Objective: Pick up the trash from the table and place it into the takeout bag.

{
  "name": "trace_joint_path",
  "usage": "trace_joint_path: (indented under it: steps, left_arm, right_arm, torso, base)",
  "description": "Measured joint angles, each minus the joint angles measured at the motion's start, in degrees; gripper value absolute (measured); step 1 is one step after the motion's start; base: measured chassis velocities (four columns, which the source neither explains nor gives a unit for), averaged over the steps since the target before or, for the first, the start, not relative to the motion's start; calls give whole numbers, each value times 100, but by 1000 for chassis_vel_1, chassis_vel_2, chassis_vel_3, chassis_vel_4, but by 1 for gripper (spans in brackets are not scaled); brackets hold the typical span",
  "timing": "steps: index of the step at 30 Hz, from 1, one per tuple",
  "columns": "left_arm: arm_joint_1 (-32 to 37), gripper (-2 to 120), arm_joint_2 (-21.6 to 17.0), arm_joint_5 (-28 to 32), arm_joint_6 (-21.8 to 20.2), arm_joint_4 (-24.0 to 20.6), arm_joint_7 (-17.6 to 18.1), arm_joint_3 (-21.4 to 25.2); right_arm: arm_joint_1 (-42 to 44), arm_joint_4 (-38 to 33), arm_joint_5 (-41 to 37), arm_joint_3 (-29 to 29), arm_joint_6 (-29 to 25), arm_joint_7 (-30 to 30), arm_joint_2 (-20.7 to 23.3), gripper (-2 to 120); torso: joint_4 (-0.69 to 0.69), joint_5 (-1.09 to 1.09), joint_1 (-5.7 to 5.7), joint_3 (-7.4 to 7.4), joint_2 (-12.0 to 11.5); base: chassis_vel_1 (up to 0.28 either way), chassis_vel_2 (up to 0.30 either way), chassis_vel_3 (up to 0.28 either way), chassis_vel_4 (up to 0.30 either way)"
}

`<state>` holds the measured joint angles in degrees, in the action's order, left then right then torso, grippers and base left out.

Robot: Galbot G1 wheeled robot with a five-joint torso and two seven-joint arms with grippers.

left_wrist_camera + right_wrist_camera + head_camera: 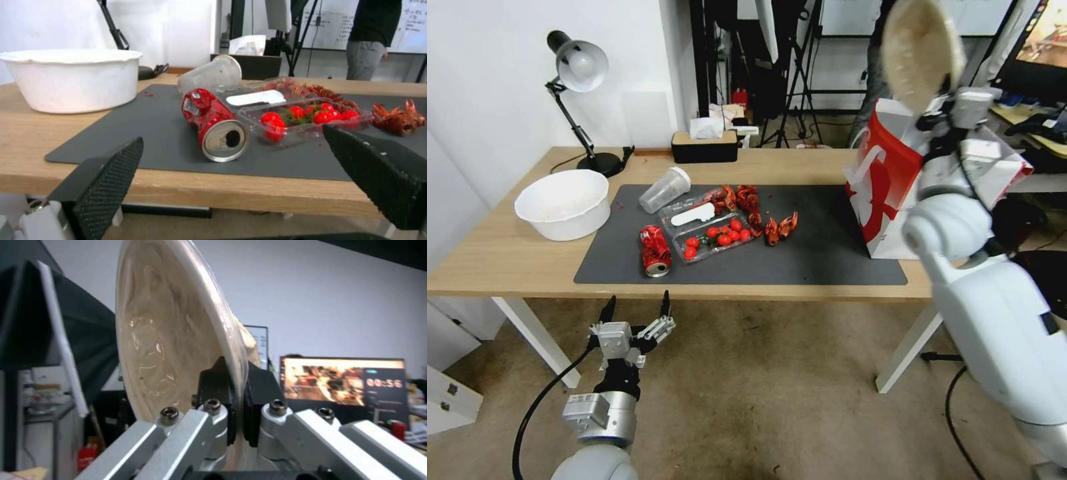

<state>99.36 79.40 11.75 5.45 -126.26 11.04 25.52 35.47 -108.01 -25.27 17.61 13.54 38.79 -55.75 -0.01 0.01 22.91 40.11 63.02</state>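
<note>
A beige bowl (922, 52) is held high above the takeout bag (887, 193) by the right gripper (238, 413), whose two dark fingers are pinched on the bowl's rim, one on each side of the thin wall. The bowl is tipped on edge, with its hollow side turned toward the robot. The bag stands upright at the right end of the dark mat (827, 260) on the table (500, 257). The left gripper (636, 310) is kept low in front of the table's near edge, its fingers spread apart and nothing between them. On the mat a crushed red can (654, 250) is seen lying on its side, just beside a clear tray of tomatoes (715, 237), and a clear plastic cup (664, 190) lies tipped over behind them. A white bowl (564, 203) rests on the bare wood at the left.
</note>
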Motion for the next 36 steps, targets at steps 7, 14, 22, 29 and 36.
trace_joint_path:
  steps: [7,14,22,29,36]
  left_arm:
    - [30,100,15,-6,5,-20,0,17]
    - [51,100,17,-7,17,-27,0,48]
    - [16,100,15,1,18,-27,-1,48]
    - [-1,100,2,12,17,-20,0,46]
    - [-4,100,-3,24,17,-11,0,46]
  right_arm:
    - [98,175,-123,54,263,143,23,7]
    - [126,238,-131,52,273,133,-59,30]
    - [140,234,-155,30,273,108,-76,60]
    - [173,172,-186,27,265,16,-77,84]
    - [230,68,-337,27,207,-97,-71,100]
  torso:
    - [1,-1,1,0,0]
    - [2,-1,2,0,1]
    - [2,-2,1,0,0]
    - [1,-1,1,0,1]
    - [1,-2,1,0,1]
  base:
    - [0,0,0,0]
    - [0,0,0,0]
    - [0,0,0,0]
    - [0,0,0,0]
    - [0,0,0,0]
